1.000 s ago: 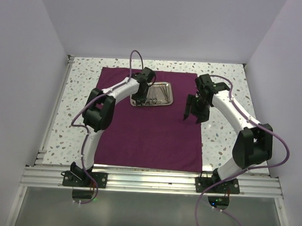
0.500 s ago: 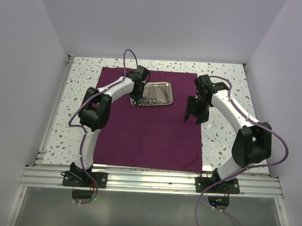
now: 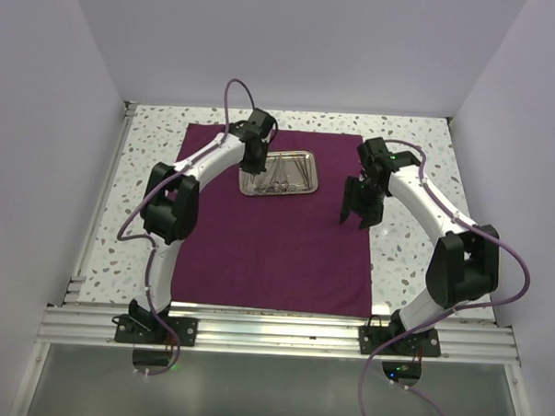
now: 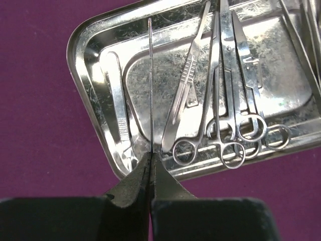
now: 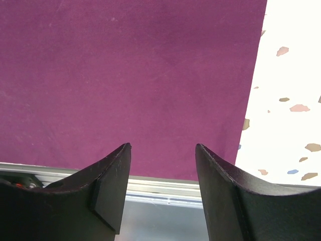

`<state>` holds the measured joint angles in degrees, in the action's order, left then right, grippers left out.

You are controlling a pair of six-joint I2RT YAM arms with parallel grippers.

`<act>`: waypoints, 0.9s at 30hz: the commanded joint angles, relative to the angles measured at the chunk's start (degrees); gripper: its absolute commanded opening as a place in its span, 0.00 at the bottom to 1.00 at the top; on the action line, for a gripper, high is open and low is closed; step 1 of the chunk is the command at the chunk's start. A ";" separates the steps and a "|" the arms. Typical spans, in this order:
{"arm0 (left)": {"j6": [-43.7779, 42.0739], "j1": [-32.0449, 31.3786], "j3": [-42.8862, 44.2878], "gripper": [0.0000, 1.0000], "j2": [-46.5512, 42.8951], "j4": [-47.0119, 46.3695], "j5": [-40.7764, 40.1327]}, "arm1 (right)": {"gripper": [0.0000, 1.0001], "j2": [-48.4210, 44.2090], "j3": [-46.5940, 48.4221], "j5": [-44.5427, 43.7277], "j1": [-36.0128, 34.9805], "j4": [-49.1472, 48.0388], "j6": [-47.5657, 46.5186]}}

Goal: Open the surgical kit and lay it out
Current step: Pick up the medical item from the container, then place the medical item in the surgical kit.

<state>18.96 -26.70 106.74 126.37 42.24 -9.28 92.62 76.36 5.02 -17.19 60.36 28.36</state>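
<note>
The surgical kit's maroon cloth [image 3: 275, 254] lies spread flat on the table, with the steel tray [image 3: 313, 175] on its far part. In the left wrist view the tray [image 4: 88, 60] holds tweezers [image 4: 117, 100], a scalpel handle [image 4: 188, 75] and ring-handled scissors and forceps [image 4: 231, 100]. My left gripper [image 4: 150, 154] is shut on the near end of a thin silver instrument [image 4: 150, 85] that runs straight away over the tray's left part. My right gripper [image 5: 163, 146] hangs open and empty above the cloth's right edge [image 3: 351, 216].
Speckled tabletop [image 3: 149, 193] surrounds the cloth on both sides. White walls close in left, right and back. An aluminium rail [image 3: 281, 330] runs along the near edge, also seen as a rail [image 5: 160, 188] between the right fingers.
My left gripper has closed on the thin instrument, and its wrist has risen a little over the tray. The right jaws have narrowed a little; that arm has barely moved.
</note>
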 commanded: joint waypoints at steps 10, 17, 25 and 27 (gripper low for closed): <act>2.57 -1.25 -4.53 0.00 -7.45 -0.58 -0.30 | 0.52 -3.67 -1.04 0.43 0.14 0.37 -0.76; 8.18 -1.87 -20.02 0.00 -19.03 1.19 -1.62 | 0.54 -5.17 -1.74 -0.45 0.23 0.90 -0.94; 15.40 -4.41 -43.61 0.00 -41.27 1.36 1.36 | 0.66 -5.34 -3.23 -0.36 0.14 -0.06 -1.11; 16.37 -4.85 -48.87 0.00 -44.26 -0.57 2.59 | 0.70 -5.17 -3.58 -1.14 0.14 0.11 -1.38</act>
<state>31.27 -30.76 63.68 85.73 44.21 -8.88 89.49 73.36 4.99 -17.19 60.34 28.21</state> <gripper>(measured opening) 0.007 0.683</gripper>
